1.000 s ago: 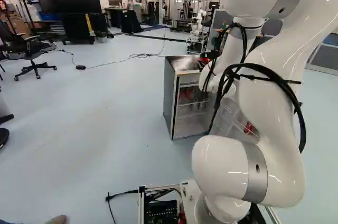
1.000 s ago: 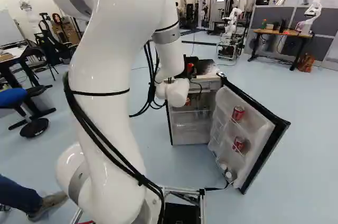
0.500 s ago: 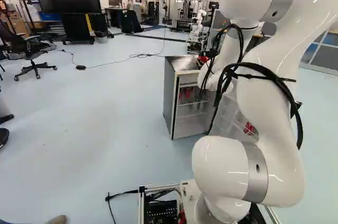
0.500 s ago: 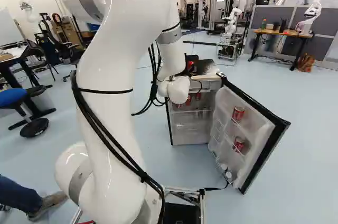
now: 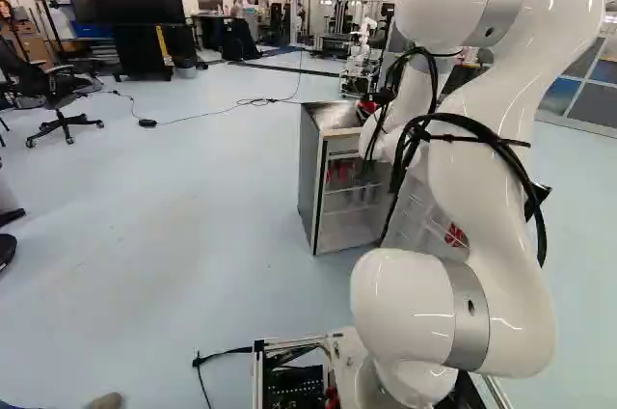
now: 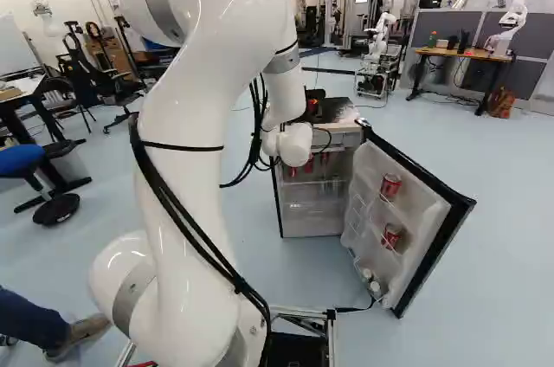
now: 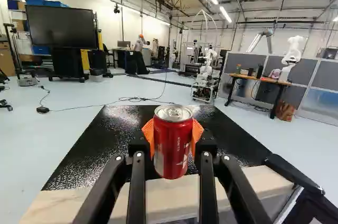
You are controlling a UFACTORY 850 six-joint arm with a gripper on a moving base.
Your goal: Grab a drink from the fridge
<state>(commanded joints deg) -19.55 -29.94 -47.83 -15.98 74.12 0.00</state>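
The gripper (image 7: 173,133) clamps a red can (image 7: 173,152) over the near side of the fridge (image 7: 90,160). Weak squeezing could drop it.

Can (image 7: 172,145), red, one: upright, held in gripper (image 6: 312,106), orange pads (image 7: 197,132) either side. Fridge (image 7: 113,142), black-topped: below, ahead.

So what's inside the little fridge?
Red cans sit high inside the fridge, and its open door holds two more. The arm hides part of the inside, so I can't count them all.
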